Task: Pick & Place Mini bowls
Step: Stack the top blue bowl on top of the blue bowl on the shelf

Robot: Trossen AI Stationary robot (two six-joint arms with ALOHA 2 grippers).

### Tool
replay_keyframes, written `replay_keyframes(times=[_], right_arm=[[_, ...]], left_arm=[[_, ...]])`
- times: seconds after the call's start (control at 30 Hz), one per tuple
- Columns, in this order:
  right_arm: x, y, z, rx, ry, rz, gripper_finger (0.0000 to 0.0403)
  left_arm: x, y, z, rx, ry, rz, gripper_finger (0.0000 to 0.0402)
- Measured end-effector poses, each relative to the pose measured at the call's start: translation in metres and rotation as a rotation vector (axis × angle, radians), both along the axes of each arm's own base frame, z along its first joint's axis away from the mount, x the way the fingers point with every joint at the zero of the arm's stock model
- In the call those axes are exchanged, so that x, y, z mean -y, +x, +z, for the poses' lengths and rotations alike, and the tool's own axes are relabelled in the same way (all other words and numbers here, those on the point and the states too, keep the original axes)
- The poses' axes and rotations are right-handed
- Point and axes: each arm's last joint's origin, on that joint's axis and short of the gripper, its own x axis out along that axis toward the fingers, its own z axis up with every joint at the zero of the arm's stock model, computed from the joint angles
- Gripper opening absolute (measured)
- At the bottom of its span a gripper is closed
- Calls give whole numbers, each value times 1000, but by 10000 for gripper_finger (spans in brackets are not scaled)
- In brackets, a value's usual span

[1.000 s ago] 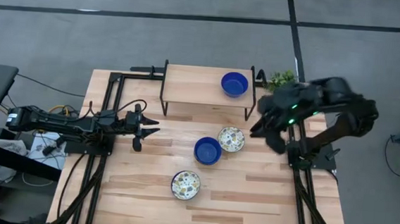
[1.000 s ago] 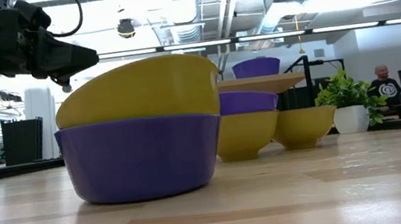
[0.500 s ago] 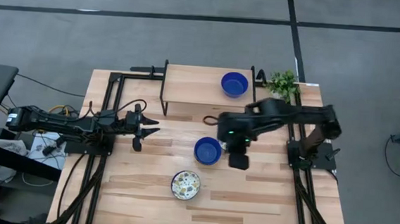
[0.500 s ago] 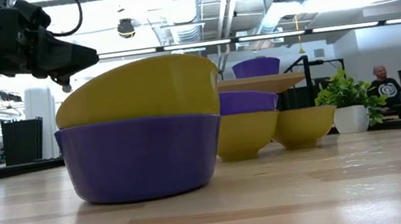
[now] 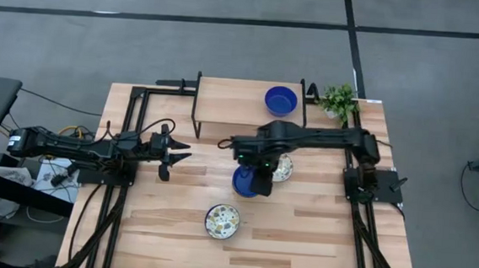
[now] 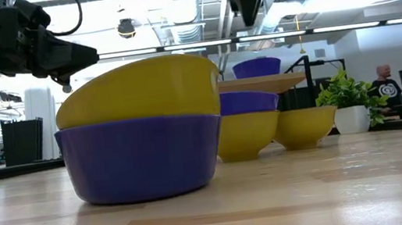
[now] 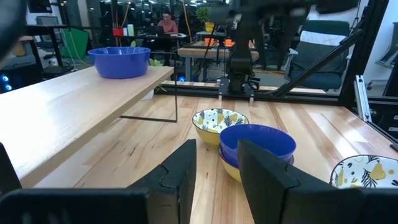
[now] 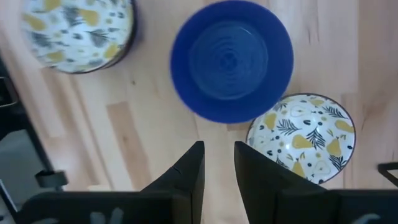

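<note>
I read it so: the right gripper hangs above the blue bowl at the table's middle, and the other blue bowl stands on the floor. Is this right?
Not quite. The right gripper does hang above the middle blue bowl, but the other blue bowl stands on the raised wooden shelf, as the high view shows.

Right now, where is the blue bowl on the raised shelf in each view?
High view: blue bowl top centre, at the right end of the shelf.
Low view: right of centre, in the background.
Left wrist view: upper left.
Right wrist view: not in it.
Landmark: the shelf under it.
</note>
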Motion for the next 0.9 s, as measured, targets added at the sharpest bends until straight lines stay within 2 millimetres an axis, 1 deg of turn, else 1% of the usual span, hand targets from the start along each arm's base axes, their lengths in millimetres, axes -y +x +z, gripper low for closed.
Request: replay_keyframes(times=[0.2,0.43,0.53,0.6,0.7,0.9], right_arm=[[16,17,-30,-77,-6,-41,77],[36,29,-55,-135,-5,-92,77],[42,32,-61,-141,-4,-105,77],[42,32,-62,-145,-5,-107,77],[42,33,-62,-135,-4,-106,77],[41,28,-59,-169,-8,-92,77]], left_arm=[[0,0,0,2,0,0,116],[0,0,0,3,0,0,116],[0,0,0,3,0,0,116],[0,0,0,3,0,0,116],[0,0,0,3,0,0,116],[0,0,0,3,0,0,116]])
